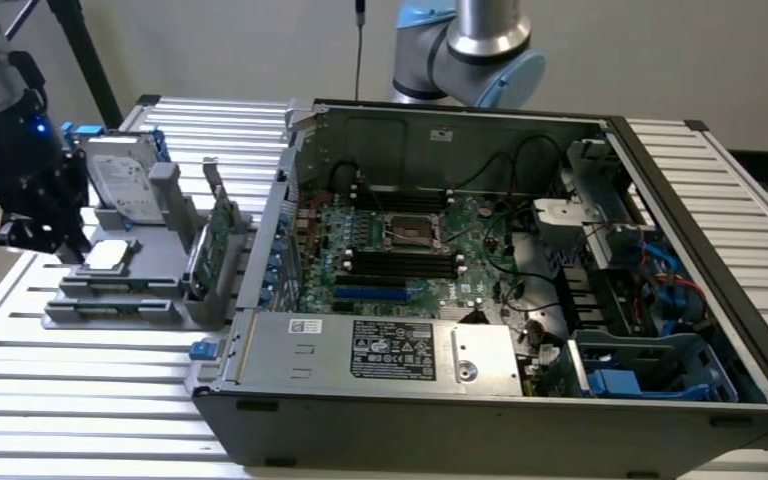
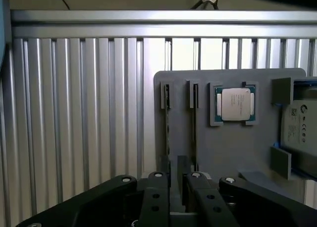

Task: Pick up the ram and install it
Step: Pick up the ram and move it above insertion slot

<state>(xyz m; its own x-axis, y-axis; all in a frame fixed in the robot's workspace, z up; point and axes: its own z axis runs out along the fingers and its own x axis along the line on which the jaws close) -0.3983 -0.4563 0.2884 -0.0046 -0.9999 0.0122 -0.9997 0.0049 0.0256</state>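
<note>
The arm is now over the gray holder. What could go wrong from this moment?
1. One ram stick and another stand edge-up in neighbouring slots of the holder. The gripper hovers near both, so it may catch the wrong one or nudge both.
2. The processor lies close beside those slots and could be bumped.
3. Black cables cross the motherboard near its memory slots and might snag the stick.
</note>
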